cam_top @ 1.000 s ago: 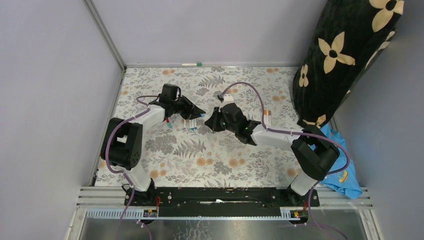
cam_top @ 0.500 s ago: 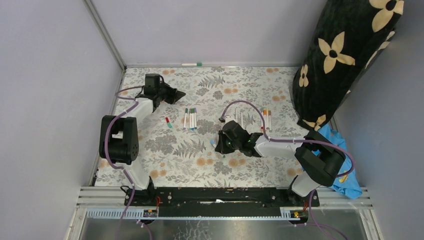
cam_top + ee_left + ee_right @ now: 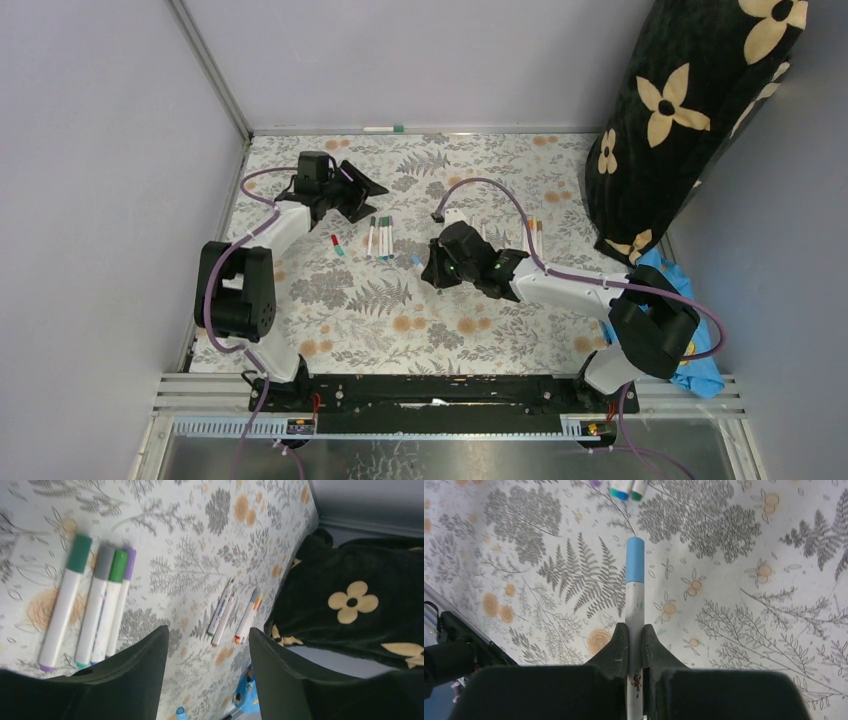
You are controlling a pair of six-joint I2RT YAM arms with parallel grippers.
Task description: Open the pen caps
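Blue cap (image 3: 635,560) sits on a white pen (image 3: 635,605) clenched in the right tool (image 3: 635,630). Left tool (image 3: 207,640) hangs released near four capped pens (image 3: 95,615) on the floral surface (image 3: 190,545).

The grey floral-print table top (image 3: 400,320) is viewed whole, steeply from above and behind its near edge. From the left wrist it is viewed low and obliquely toward its far right corner. From the right wrist it is viewed closely, almost straight down, along a white, blue-capped marker pen (image 3: 635,600). A row of four white capped marker pens (image 3: 380,237) (image 3: 95,605) (image 3: 626,489) is shared by all views.
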